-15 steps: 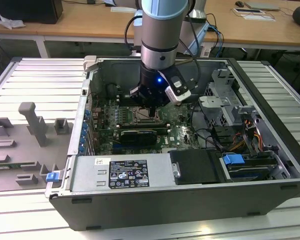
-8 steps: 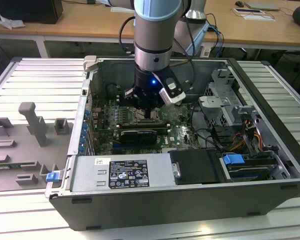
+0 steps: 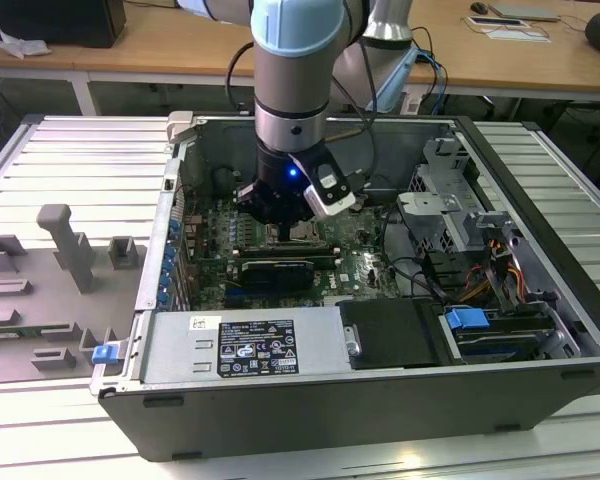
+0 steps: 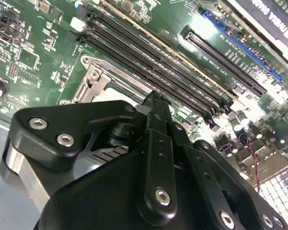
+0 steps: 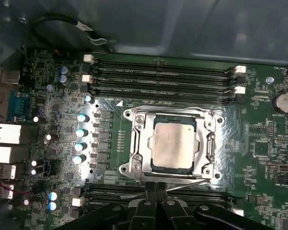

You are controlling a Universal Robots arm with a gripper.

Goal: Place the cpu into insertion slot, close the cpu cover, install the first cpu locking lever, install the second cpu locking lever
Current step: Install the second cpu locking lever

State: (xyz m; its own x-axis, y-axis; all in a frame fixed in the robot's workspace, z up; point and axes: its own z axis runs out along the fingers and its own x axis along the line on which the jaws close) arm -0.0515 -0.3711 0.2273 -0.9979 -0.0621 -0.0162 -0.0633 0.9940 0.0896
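Silver-beige cpu [image 5: 174,144] seated under the cpu cover [image 5: 137,143], just beyond pressed-together fingers [image 5: 156,188].

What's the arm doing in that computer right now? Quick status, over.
Gripper low at socket edge, jaws together. Cpu seated in insertion slot, cpu cover down around it. Nothing in the way.

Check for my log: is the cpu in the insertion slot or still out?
In. The cpu lies flat in the insertion slot, framed by the cpu cover.

Ribbed metal table [image 3: 70,150] carries open computer case [image 3: 380,390], grey fixtures [image 3: 65,250].
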